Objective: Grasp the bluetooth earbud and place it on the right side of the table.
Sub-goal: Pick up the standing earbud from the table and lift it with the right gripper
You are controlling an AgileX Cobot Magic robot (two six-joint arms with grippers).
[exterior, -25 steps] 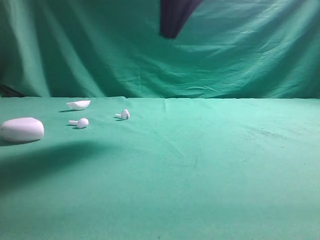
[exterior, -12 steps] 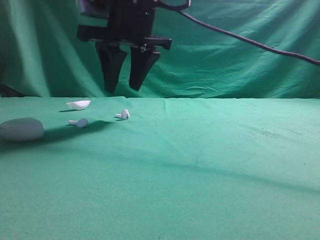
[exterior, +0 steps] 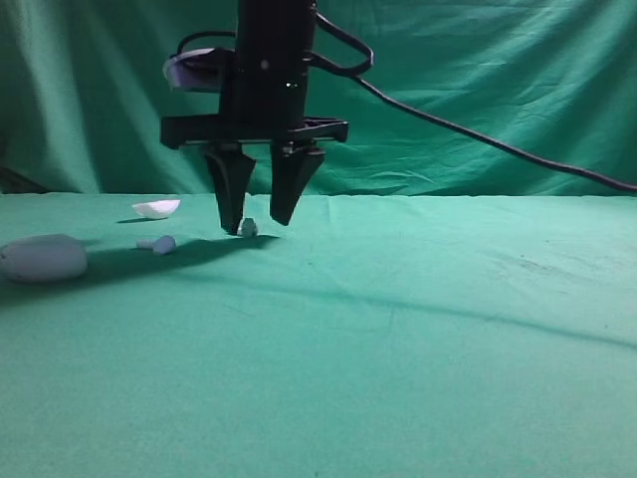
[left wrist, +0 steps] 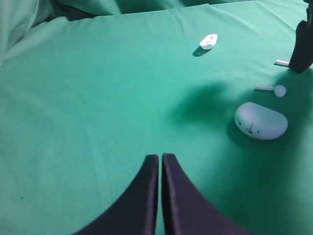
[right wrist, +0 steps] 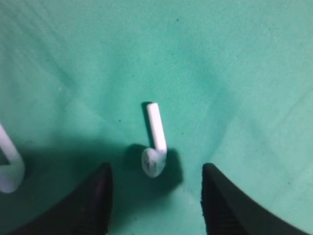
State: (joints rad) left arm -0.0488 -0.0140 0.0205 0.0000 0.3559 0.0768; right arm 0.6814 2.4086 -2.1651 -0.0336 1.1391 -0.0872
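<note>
The bluetooth earbud (exterior: 248,228) lies on the green table (exterior: 418,339) at the back left, white with a dark mark on its rounded head. My right gripper (exterior: 256,226) has reached across and stands open, its tips low on either side of the earbud without touching it. In the right wrist view the earbud (right wrist: 155,147) lies stem away from me between the open fingers of that gripper (right wrist: 156,167). My left gripper (left wrist: 159,157) is shut and empty above bare cloth; from there only the earbud's stem (left wrist: 281,62) shows beside a right finger.
A second, all-white earbud (exterior: 159,244) lies just left of the gripper, and its stem (right wrist: 10,166) shows at the left edge of the right wrist view. A white oval case (exterior: 42,259) and a small white shell (exterior: 157,208) sit further left. A cable (exterior: 478,139) trails to the right.
The right gripper has come down from above the backdrop to the table and opened wide, so its tips now flank the earbud. Its shadow now covers the case and the other earbud.
</note>
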